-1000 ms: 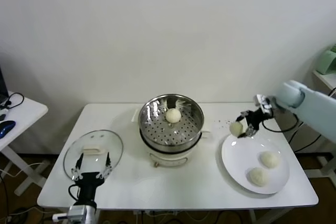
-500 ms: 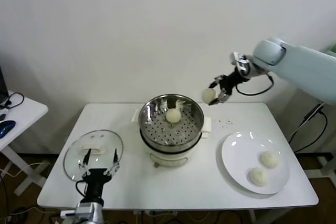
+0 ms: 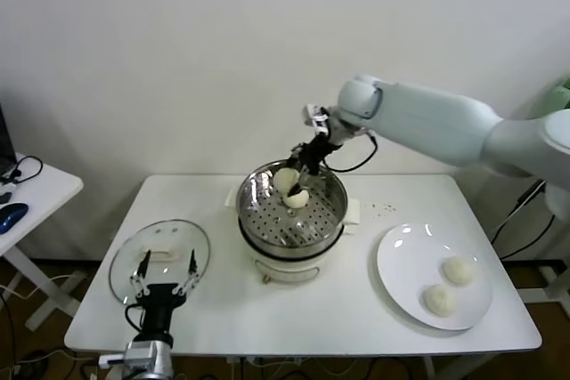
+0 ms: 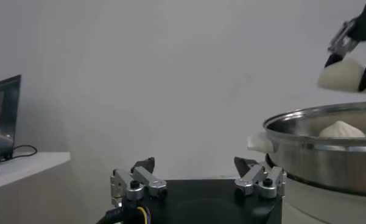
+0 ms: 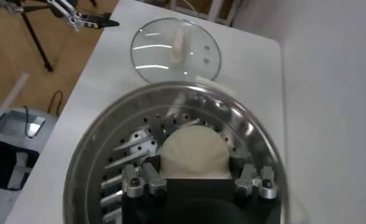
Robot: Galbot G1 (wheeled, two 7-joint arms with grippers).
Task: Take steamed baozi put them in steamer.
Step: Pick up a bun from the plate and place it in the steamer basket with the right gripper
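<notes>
From the head view, the right gripper (image 3: pixel 298 173) hangs over the far rim of the steamer (image 3: pixel 290 211), its fingers clamped on 1 steamed baozi (image 3: pixel 286 181). That bun sits in the air just above a second baozi (image 3: pixel 297 198) lying on the perforated floor of the basket. The steamer stands on a white cooker base (image 3: pixel 285 266) in the middle of the white table (image 3: pixel 356 309). To the right, well apart from the steamer, a white plate (image 3: pixel 434 275) carries 2 more baozi, one (image 3: pixel 458 270) nearer the back and one (image 3: pixel 438 299) nearer the front. On the left of the table lies a round glass lid (image 3: pixel 158 259), and the left gripper (image 3: pixel 162 266) waits at the table's near edge beside it, its 2 fingers spread wide with nothing between them.

In the left wrist view, the left gripper (image 4: pixel 198 177) shows its 2 fingers parted and empty. Beyond it is the steamer's shiny wall (image 4: pixel 329 159) with the top of the resting bun (image 4: pixel 341 129) peeking over the rim, and above that the carried bun (image 4: pixel 344 75) pinched in the other arm's dark fingers.

In the right wrist view, the right gripper (image 5: pixel 198 178) looks down at a slant into the steamer (image 5: pixel 103 152), the held baozi (image 5: pixel 193 154) filling the gap between its fingers. The glass lid (image 5: pixel 176 50) lies on the table beyond the rim.
</notes>
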